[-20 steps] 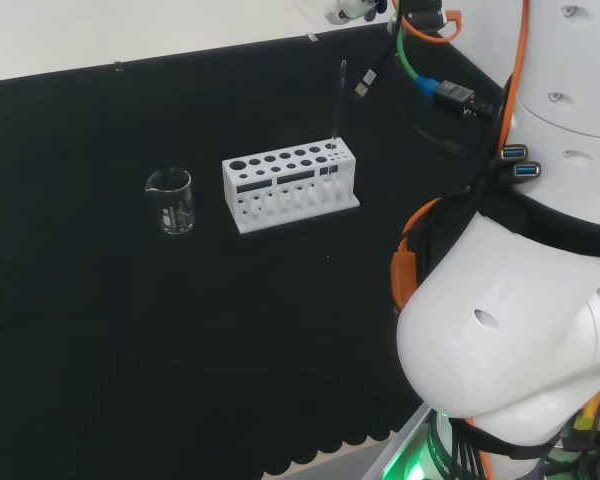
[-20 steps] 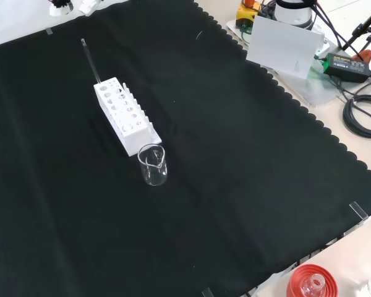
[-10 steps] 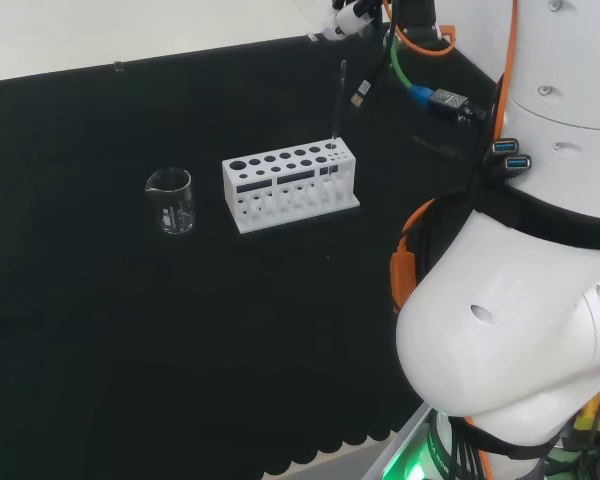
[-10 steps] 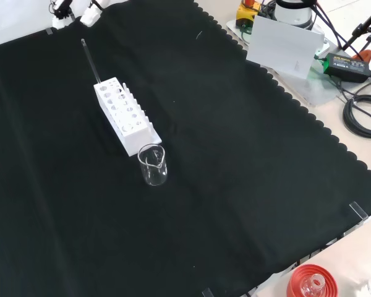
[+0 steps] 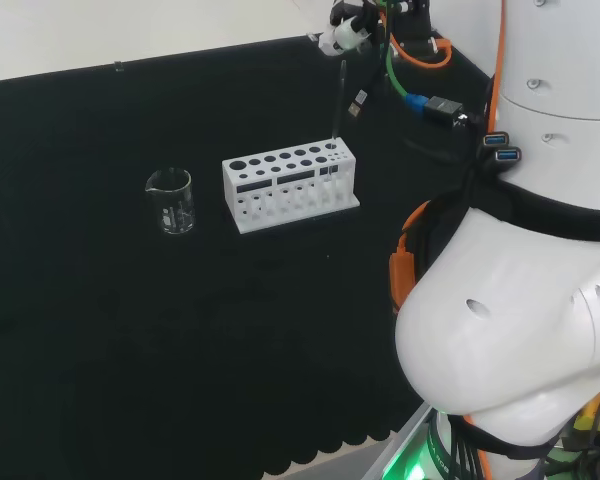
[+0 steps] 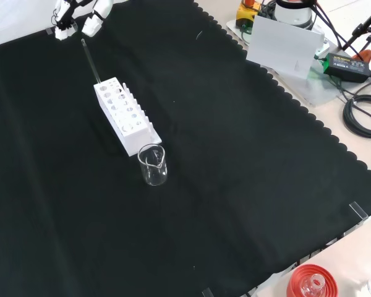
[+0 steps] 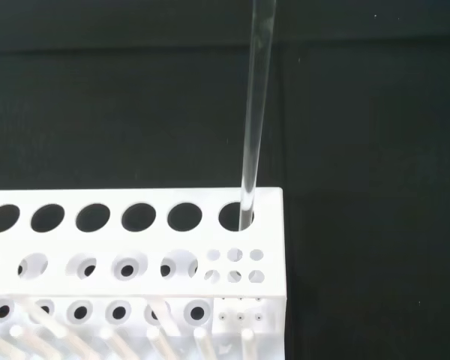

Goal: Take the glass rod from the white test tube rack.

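Glass rod [image 7: 253, 112] is seen upright in the white test tube rack's [image 5: 290, 187] end hole; the hand [image 6: 80, 12], at the cloth's far edge, is about half open. A beaker [image 5: 170, 201] is set beside the rack.

Even bright overhead light, matte black cloth [image 6: 235, 161], faint shadows, sharp focus

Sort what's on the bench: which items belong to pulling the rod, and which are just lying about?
Belongs to the job:
- glass rod, upright in an end hole
- white test tube rack
- hand, close above the rod's top

Lying about:
- empty glass beaker beside the rack
- red ribbed stand at the cloth's edge
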Tool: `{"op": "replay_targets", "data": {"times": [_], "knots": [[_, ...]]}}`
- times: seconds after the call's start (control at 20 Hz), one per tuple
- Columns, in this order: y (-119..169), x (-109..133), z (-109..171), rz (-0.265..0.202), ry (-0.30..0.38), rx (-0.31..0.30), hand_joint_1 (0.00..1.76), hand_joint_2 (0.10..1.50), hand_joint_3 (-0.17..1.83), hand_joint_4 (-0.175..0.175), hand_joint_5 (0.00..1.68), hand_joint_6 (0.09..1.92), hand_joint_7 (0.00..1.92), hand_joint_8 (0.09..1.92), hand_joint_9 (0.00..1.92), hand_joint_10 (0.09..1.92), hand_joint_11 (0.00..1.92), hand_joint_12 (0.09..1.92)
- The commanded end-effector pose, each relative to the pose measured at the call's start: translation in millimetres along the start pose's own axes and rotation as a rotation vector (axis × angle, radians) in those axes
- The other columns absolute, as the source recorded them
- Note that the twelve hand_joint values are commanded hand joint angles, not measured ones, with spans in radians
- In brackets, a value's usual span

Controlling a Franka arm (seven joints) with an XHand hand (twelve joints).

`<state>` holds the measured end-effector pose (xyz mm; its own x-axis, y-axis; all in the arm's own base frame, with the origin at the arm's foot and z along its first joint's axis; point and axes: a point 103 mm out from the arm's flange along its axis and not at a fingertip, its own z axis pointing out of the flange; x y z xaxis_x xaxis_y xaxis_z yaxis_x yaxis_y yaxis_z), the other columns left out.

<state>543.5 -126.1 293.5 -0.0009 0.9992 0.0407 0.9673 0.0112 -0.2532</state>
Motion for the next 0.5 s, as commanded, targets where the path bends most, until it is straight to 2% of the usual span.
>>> {"op": "replay_targets", "data": {"times": [0.05,0.5], "knots": [[3.1,0.7,9.9,-0.006,-0.003,0.012,0.46,1.23,-0.17,-0.087,0.31,0.60,0.62,0.87,0.79,0.83,0.61,1.33],[7.5,4.4,25.7,-0.028,-0.001,0.048,0.45,1.23,-0.17,-0.087,0.30,0.60,0.62,0.87,0.80,0.83,0.63,1.33]]}}
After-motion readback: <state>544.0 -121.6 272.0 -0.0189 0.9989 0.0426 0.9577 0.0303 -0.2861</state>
